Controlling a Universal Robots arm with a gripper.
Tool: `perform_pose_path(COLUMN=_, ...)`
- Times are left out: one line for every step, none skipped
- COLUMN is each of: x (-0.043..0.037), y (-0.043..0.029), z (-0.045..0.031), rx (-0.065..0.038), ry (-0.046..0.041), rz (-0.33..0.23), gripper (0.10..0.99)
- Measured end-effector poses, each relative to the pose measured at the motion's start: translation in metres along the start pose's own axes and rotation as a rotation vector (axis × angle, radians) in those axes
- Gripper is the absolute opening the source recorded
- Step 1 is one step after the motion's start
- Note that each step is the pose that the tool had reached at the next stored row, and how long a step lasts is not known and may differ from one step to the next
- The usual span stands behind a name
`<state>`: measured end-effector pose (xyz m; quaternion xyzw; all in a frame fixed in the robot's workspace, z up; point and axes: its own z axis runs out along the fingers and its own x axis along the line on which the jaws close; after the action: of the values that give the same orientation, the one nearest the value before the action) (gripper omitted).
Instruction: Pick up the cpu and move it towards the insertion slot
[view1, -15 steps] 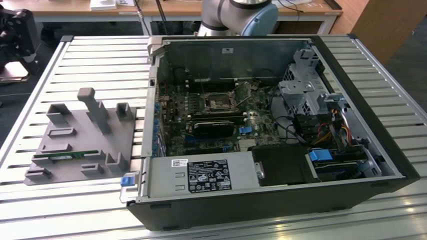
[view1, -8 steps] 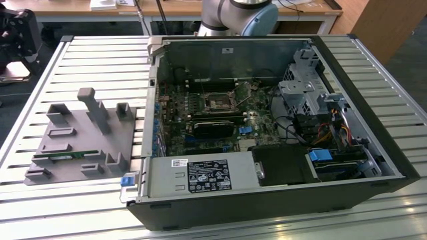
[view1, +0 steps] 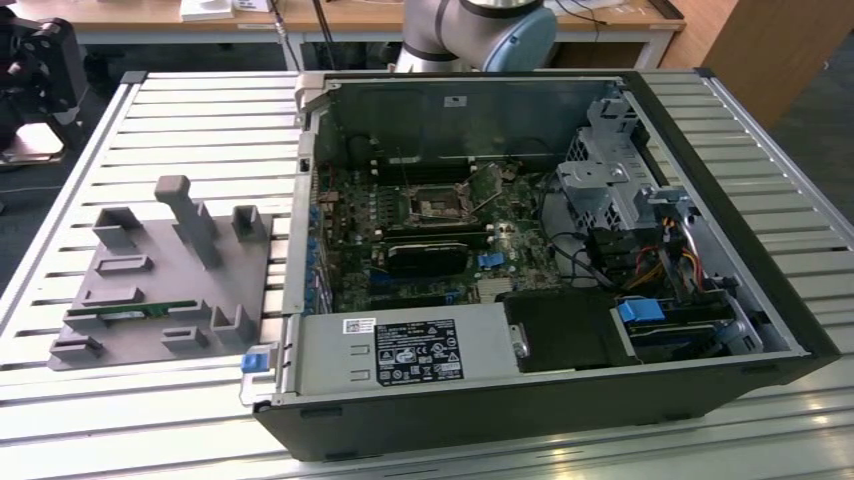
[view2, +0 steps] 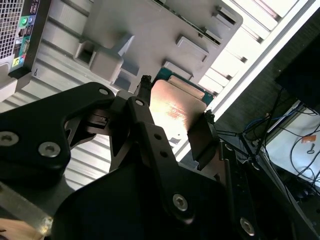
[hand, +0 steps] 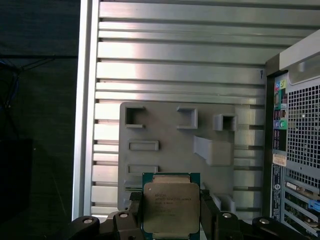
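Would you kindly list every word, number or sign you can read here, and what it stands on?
The cpu: etched lines on its lid, too small to read.
The power supply label: print too small to read.
The rear-panel sticker: blurred, unreadable.
So nothing can be quoted.

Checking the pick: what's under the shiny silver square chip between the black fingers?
Below the shiny silver square chip lies the grey plastic holder tray on the ribbed metal table. The tray's part right behind the chip is covered.
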<state>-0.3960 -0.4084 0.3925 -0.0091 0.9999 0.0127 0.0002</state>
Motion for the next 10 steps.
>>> perform_pose_path(x=-0.0003, y=0.0000, z=0.0000, rx=0.000, ry=0.0000, rz=0.000, gripper=0.541)
perform_pose_path(x=-0.0007, y=0.0000, z=0.0000, rx=0.000, ry=0.0000, rz=0.000, gripper=0.541)
perform_pose_path(x=-0.0010, y=0.0000, z=0.0000, rx=0.000, ry=0.0000, rz=0.000, gripper=0.541)
perform_pose_path(x=-0.0013, y=0.0000, z=0.0000, rx=0.000, ry=0.0000, rz=0.000, gripper=0.541)
perform_pose_path(x=-0.0016, y=0.0000, z=0.0000, rx=0.000, ry=0.0000, rz=0.000, gripper=0.541)
perform_pose_path(x=-0.0019, y=-0.0001, z=0.0000, rx=0.000, ry=0.0000, rz=0.000, gripper=0.541)
perform_pose_path(x=-0.0023, y=-0.0001, z=0.0000, rx=0.000, ry=0.0000, rz=0.000, gripper=0.541)
perform_pose_path(x=-0.0026, y=-0.0001, z=0.0000, rx=0.000, ry=0.0000, rz=0.000, gripper=0.541)
perform_pose_path(x=-0.0029, y=-0.0001, z=0.0000, rx=0.000, ry=0.0000, rz=0.000, gripper=0.541)
perform_pose_path(x=-0.0032, y=-0.0001, z=0.0000, rx=0.000, ry=-0.0001, rz=0.000, gripper=0.541)
